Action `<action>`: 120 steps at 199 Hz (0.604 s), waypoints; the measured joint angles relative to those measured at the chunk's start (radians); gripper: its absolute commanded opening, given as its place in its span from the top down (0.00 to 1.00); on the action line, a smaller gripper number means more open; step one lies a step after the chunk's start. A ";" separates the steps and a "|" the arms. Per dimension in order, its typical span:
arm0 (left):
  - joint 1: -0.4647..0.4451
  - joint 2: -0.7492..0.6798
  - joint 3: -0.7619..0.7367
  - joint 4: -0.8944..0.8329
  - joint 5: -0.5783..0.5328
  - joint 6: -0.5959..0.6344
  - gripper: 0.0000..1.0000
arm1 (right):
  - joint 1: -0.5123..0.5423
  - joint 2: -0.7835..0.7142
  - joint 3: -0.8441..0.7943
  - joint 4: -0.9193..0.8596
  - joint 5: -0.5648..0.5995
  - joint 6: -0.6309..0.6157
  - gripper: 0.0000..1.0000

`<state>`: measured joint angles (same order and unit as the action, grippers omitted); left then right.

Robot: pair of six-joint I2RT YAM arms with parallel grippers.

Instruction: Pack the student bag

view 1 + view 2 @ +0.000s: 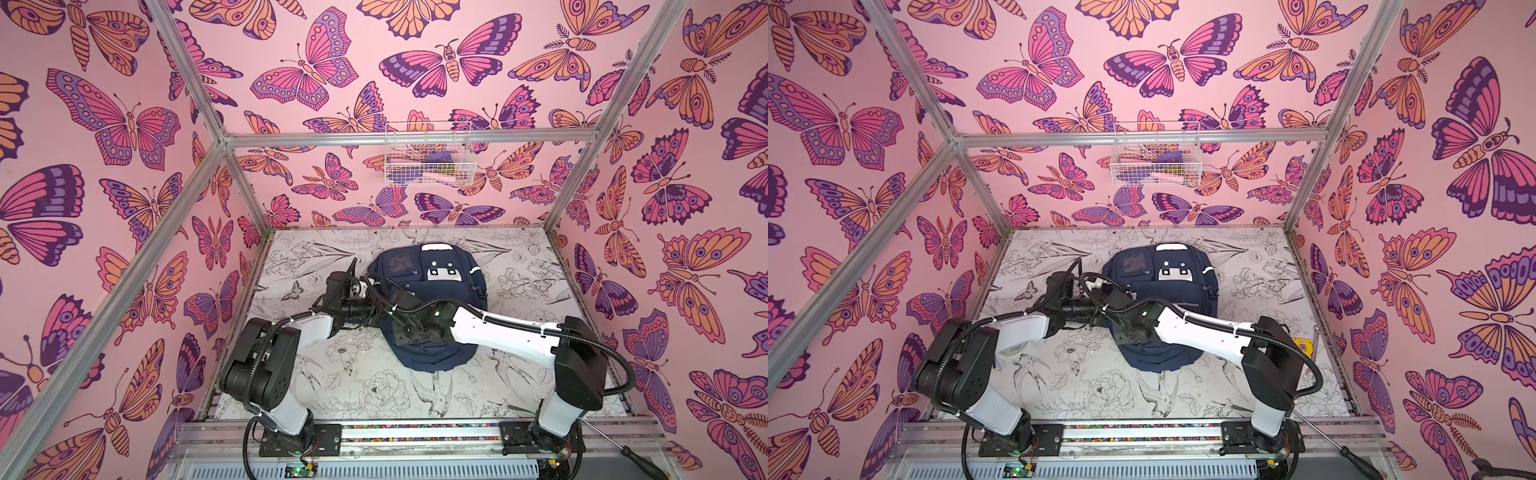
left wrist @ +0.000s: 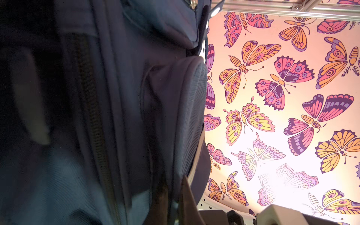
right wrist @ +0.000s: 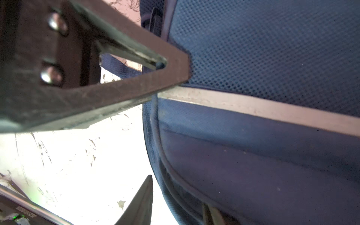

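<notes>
Large navy-blue fabric student bag (image 1: 440, 266) lies flat mid-table, toward the far side. Left gripper (image 1: 362, 287) is closed at its left flank, probably steadying fabric; can't see what it pinches. Right gripper (image 3: 168, 121) has jaws apart, straddling the bag's seam, likely lining up a grab.

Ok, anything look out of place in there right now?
Yes. A screwdriver lies off the table at the front right corner, by the right arm's base, and a yellow object sits at the table's right edge. Both look like stray tools, not things for the student bag.

Open table (image 1: 536, 291) right of student bag (image 1: 436, 291)
</notes>
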<state>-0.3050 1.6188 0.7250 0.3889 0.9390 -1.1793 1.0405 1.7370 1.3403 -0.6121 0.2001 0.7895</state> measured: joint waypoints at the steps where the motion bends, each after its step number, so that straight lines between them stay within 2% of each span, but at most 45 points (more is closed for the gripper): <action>1: 0.000 0.000 0.000 0.000 0.000 0.000 1.00 | 0.000 0.000 -0.001 0.000 0.000 0.002 0.58; 59: 0.000 0.006 0.000 0.000 0.000 0.000 1.00 | 0.000 0.034 0.024 -0.014 0.009 0.057 0.59; 101: 0.005 0.009 0.000 0.005 -0.019 -0.001 1.00 | -0.002 0.095 0.107 -0.087 0.057 0.082 0.74; 120: 0.005 0.009 -0.001 0.008 -0.022 -0.002 1.00 | -0.007 0.111 0.140 -0.129 0.074 0.086 0.87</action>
<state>-0.2996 1.6276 0.7242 0.3965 0.9169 -1.1809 1.0336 1.8481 1.4807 -0.7414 0.2745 0.8757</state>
